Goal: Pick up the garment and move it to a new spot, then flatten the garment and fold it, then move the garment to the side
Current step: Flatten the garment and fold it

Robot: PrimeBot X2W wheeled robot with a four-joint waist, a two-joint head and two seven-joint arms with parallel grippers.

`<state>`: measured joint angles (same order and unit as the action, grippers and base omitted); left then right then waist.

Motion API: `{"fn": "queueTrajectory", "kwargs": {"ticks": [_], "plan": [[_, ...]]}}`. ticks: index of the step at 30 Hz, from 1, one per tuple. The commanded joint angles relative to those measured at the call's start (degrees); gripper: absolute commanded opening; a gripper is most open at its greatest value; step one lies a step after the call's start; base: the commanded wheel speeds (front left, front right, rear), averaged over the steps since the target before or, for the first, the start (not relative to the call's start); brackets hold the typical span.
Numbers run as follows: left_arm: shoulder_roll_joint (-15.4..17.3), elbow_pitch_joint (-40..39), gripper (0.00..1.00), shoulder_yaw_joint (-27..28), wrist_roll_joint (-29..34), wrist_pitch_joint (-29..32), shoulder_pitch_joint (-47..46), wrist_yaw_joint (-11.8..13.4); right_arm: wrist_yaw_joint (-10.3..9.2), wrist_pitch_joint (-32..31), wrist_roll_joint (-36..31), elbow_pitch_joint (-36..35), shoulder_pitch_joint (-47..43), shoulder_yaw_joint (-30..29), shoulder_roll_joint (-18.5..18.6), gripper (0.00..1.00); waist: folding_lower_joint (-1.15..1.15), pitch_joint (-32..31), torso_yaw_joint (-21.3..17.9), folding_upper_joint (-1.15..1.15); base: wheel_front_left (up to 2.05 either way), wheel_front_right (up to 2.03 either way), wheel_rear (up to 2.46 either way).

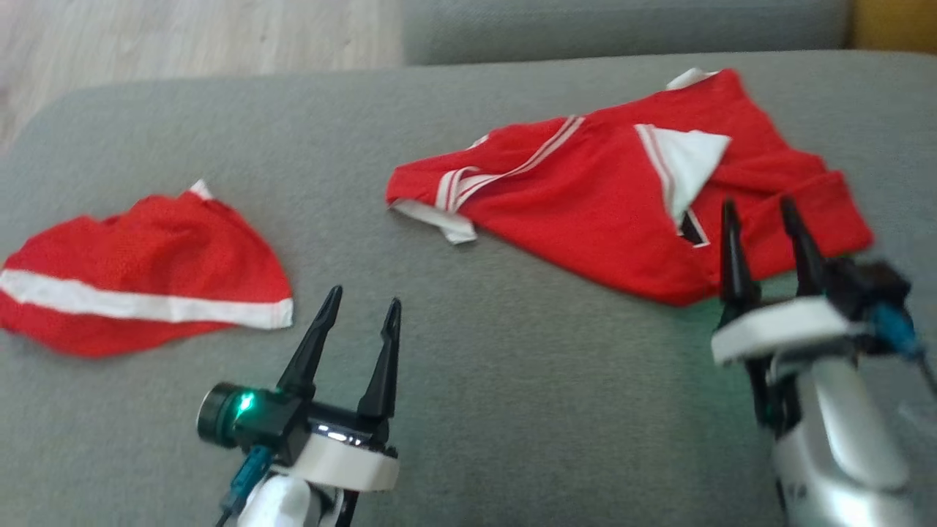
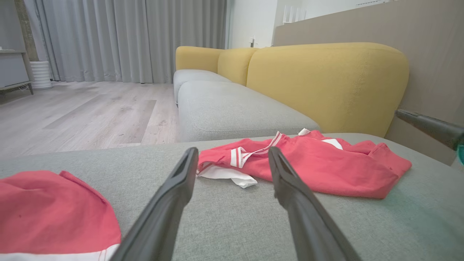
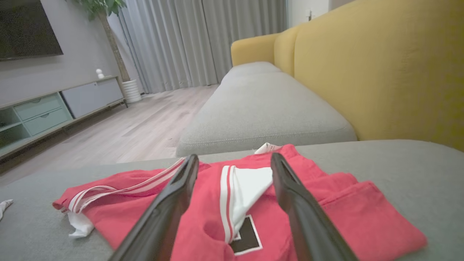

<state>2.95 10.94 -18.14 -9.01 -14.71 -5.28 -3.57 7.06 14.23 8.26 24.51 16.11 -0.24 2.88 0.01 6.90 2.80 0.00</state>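
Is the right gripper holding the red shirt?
No, the right gripper is open, its fingers spread over the red shirt lying loose on the grey cushion.

Grey sofa cushion (image 1: 512,380) bears a red garment (image 1: 607,219) and a red cloth (image 1: 139,271).

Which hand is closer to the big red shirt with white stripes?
Right. The right hand is over the near edge of the shirt; the left hand is off to its left, over the cushion.
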Motion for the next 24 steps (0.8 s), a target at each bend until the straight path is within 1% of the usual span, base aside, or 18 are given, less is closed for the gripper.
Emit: {"fn": "queueTrajectory", "kwargs": {"ticks": [1,3,8,11,14,18,23,24], "plan": [[-0.07,-1.54,1.0,1.28,0.32,-0.29,-2.7,-0.17,0.43,-0.7,0.22,0.31,4.12,0.38,0.48,1.0,-0.01,2.31,2.47,0.0,0.0,0.0,0.0],[-0.07,-1.29,1.0,0.78,0.14,-0.29,-3.24,-0.23,0.43,-2.04,0.17,4.27,7.44,-1.63,0.94,1.0,-0.01,3.15,3.86,0.0,0.0,0.0,0.0],[-0.07,-1.05,1.0,-0.17,-0.49,-0.29,-4.42,-0.05,0.43,-4.86,-0.84,15.0,14.96,-9.18,1.82,1.0,-0.01,5.25,7.18,0.0,0.0,0.0,0.0],[-0.07,-1.0,1.0,-0.67,-0.76,-0.29,-5.27,-0.03,0.43,-6.1,-1.73,20.54,18.99,-12.84,2.28,1.0,-0.01,6.62,8.67,0.0,0.0,0.0,0.0],[-0.07,-0.94,1.0,-0.91,-1.05,-0.29,-5.94,0.18,0.43,-7.24,-0.72,25.22,22.33,-15.67,2.25,1.0,-0.01,7.67,9.71,0.0,0.0,0.0,0.0],[-0.07,-0.83,1.0,-1.09,-1.23,-0.29,-6.55,0.37,0.43,-7.31,0.33,29.61,25.29,-16.44,2.22,1.0,-0.01,8.62,10.34,0.0,0.0,0.0,0.0],[-0.07,-0.51,1.0,-1.31,-1.21,-0.29,-6.98,0.57,0.43,-5.98,1.68,33.3,27.23,-15.36,2.2,1.0,-0.01,8.99,10.34,0.0,0.0,0.0,0.0],[-0.07,-0.43,1.0,-1.38,-1.21,-0.29,-7.07,0.6,0.43,-5.86,2.31,34.0,27.51,-15.21,2.11,0.75,-0.01,8.96,10.26,0.0,0.0,0.0,0.0]]}}
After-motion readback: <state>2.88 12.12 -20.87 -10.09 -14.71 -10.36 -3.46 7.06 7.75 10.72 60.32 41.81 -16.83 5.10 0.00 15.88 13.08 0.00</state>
